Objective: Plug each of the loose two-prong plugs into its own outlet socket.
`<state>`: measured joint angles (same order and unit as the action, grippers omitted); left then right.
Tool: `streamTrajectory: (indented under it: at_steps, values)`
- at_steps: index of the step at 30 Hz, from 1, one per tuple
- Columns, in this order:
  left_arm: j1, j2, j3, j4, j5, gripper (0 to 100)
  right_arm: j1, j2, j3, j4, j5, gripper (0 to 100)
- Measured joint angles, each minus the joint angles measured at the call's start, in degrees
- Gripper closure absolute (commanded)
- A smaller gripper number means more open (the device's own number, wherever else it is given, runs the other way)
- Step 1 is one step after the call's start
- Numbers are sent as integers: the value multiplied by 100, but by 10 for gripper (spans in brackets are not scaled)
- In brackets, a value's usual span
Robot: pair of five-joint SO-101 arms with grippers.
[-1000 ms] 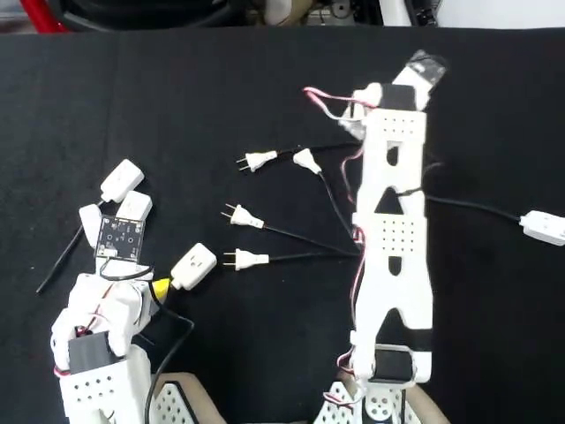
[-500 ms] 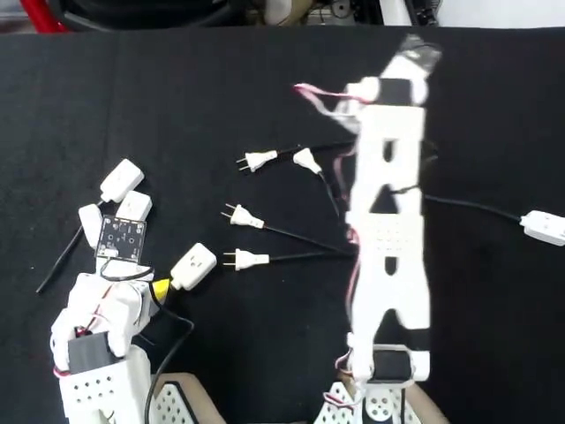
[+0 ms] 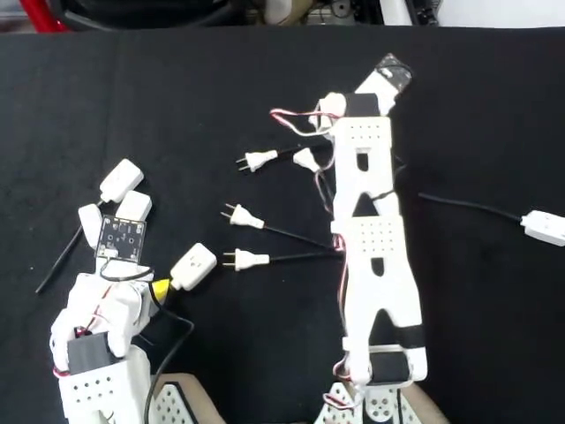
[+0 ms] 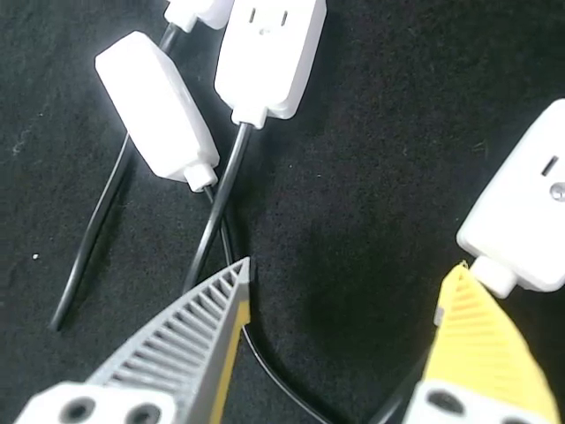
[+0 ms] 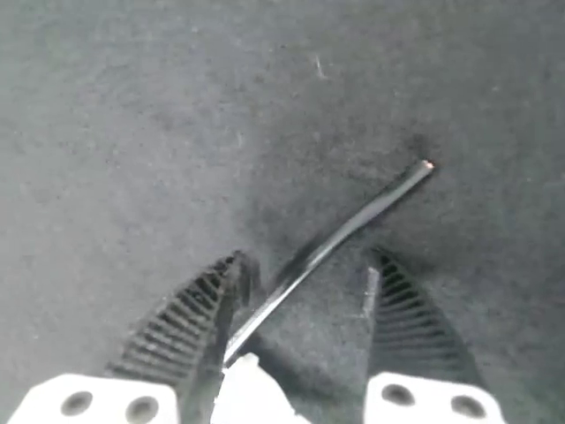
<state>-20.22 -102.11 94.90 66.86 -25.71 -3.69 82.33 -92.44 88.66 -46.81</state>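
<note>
Worryingly, right jaws stood spread astride the black cord (image 5: pixel 335 234), plug (image 5: pixel 252 389) at their base; I feared pinching cord alone; left jaws spread too.

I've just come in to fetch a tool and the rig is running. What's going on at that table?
It's a plugging job, and nothing is plugged in yet. The left gripper is open, its yellow finger right beside a white plastic outlet socket. The right gripper is open astride a thin black cord. Four white two-prong plugs lie loose on the black table.
</note>
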Motion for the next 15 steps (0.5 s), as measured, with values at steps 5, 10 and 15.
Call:
streamTrajectory:
  at_steps: [5, 10, 15]
  values:
    - [0, 0, 0, 0, 0, 676, 44, 79, 0, 9, 0, 986]
    - [0, 0, 0, 0, 0, 676, 185, 149, -18, 70, 519, 987]
    - [0, 0, 0, 0, 0, 676, 255, 18, -158, 545, 905, 987]
